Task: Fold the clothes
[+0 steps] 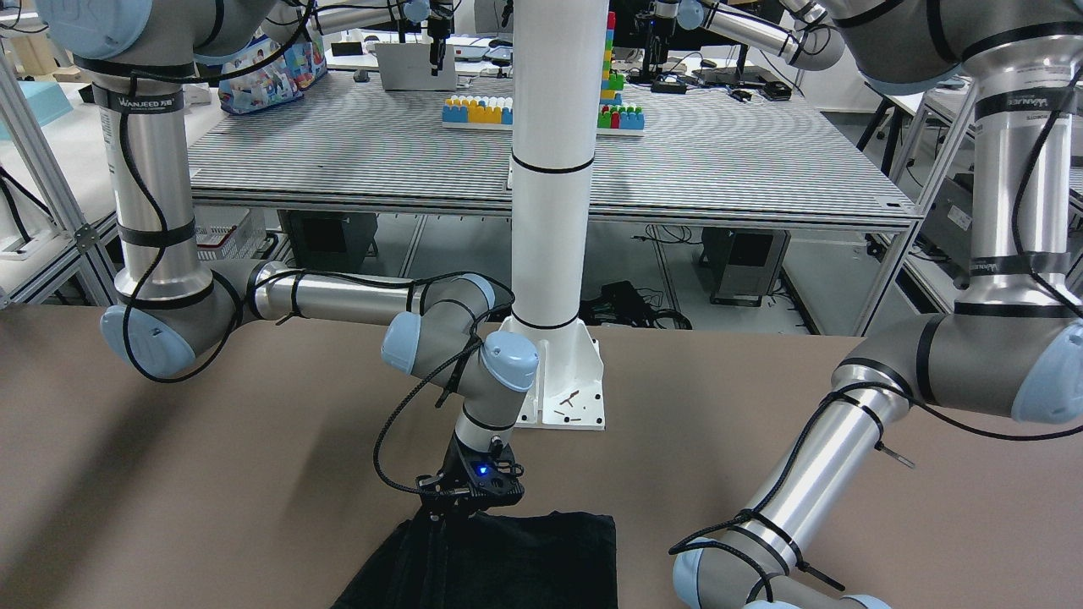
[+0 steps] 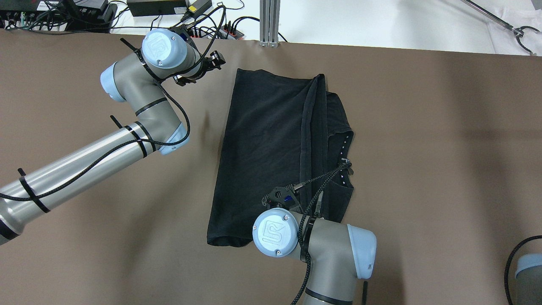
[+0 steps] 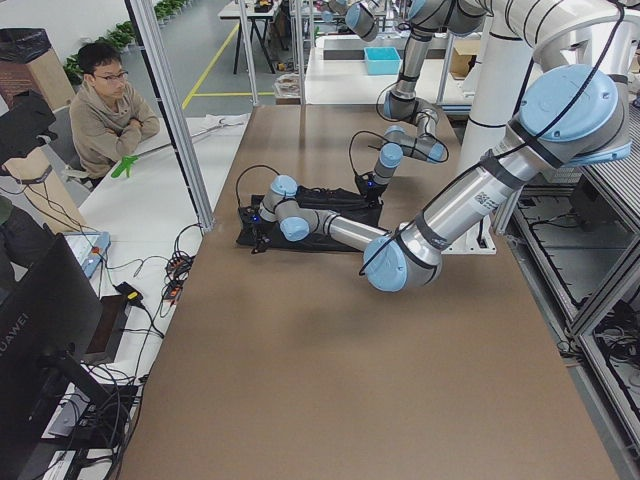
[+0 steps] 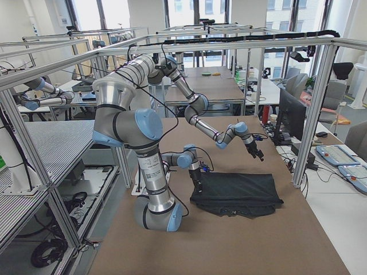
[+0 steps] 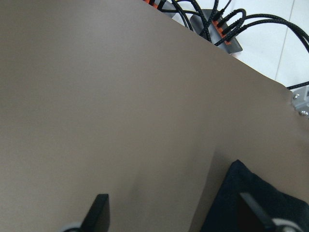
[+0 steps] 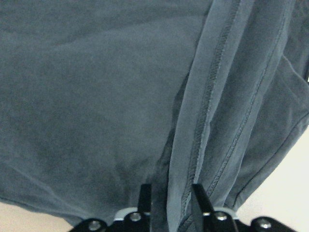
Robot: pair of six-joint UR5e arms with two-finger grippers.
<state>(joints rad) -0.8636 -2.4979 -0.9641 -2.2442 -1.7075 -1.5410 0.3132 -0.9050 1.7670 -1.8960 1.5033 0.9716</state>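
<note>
The black garment [image 2: 262, 148] lies flat in the middle of the brown table [image 2: 423, 169]. A hemmed edge runs from 12 to 6 o'clock over a lower layer that shows on its 3 o'clock side. The front-facing view cuts off all but one end of it. At its 6 o'clock edge the right gripper [image 6: 170, 200] is hidden overhead beneath its own wrist. The wrist camera shows its fingers part open, with the hemmed strip between them, not gripped. The left gripper [image 5: 174, 220] sits off the 11 o'clock corner, clear of the cloth and spread wide around nothing. One finger is hard to pick out against the dark corner
</note>
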